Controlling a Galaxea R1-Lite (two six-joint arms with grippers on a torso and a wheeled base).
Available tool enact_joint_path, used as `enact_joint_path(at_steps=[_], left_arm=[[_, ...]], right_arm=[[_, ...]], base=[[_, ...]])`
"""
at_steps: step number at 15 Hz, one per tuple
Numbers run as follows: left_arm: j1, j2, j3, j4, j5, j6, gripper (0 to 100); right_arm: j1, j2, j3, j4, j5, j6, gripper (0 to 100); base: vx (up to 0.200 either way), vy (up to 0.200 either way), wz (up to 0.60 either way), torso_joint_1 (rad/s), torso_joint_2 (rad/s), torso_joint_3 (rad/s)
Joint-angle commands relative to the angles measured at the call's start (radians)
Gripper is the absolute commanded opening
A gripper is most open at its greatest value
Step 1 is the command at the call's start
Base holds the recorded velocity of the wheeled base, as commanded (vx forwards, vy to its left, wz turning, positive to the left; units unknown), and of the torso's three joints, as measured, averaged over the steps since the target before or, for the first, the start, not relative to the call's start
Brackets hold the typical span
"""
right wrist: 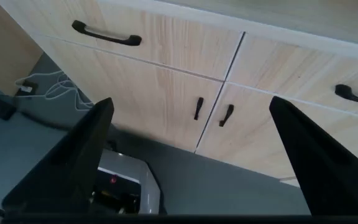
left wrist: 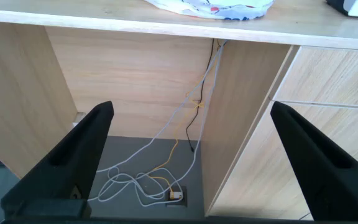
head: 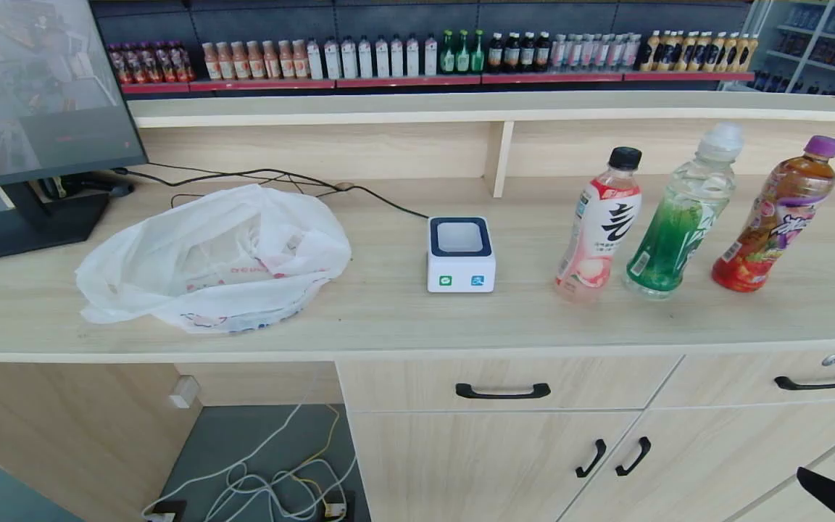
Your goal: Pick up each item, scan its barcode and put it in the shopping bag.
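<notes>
**Both grippers open, three bottles waiting on the counter**

Your left gripper (left wrist: 191, 109) hangs in front of the counter edge with its jaws spread wide and nothing between them. It faces the open bay where loose cables (left wrist: 148, 180) lie on the floor. Your right gripper (right wrist: 191, 102) is just as wide apart and empty, in front of the cabinet doors (right wrist: 166, 93) and their black handles.

All the task's things sit beyond both grippers, on the light wood counter (head: 388, 319). The white shopping bag (head: 214, 254) lies crumpled and open on your left side, directly above the left gripper's bay. The scanner (head: 460, 254), a small white box with a dark-framed window on top, stands at mid-counter. To its right, three bottles stand upright in a row. The pink-labelled bottle (head: 599, 232) has a black cap and a large black character on its label. Next come the green bottle (head: 678, 232) with a white cap and the red-orange bottle (head: 773, 225) with a purple cap. Their finer print is too small to read.

A monitor (head: 26, 87) stands at the far left. Behind the counter, a shelf (head: 425, 81) holds a row of drinks.
</notes>
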Motion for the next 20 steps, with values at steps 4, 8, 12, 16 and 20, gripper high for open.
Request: enact_joint_path(at_steps=[4,8,12,16,20], left_arm=[[0.0,0.0,0.0,0.0,-0.001,-0.001,100],[0.0,0.0,0.0,0.0,-0.001,-0.001,100],[0.0,0.0,0.0,0.0,0.001,-0.001,100],[0.0,0.0,0.0,0.0,-0.001,-0.001,100],[0.0,0.0,0.0,0.0,0.001,-0.001,100]], right_arm=[[0.111,0.313,-0.076,-0.164,-0.001,-0.064,100],[0.112,0.48,-0.134,-0.555,-0.006,-0.012,100],[0.114,0.499,-0.28,-0.573,-0.003,0.056,100],[0.112,0.558,-0.421,-0.595,-0.007,0.065,100],[0.129,0.673,-0.395,-0.869,-0.009,0.073,100]], base=[[0.0,0.0,0.0,0.0,0.0,0.0],[0.0,0.0,0.0,0.0,0.0,0.0],[0.0,0.0,0.0,0.0,0.0,0.0],[0.0,0.0,0.0,0.0,0.0,0.0],[0.0,0.0,0.0,0.0,0.0,0.0]])
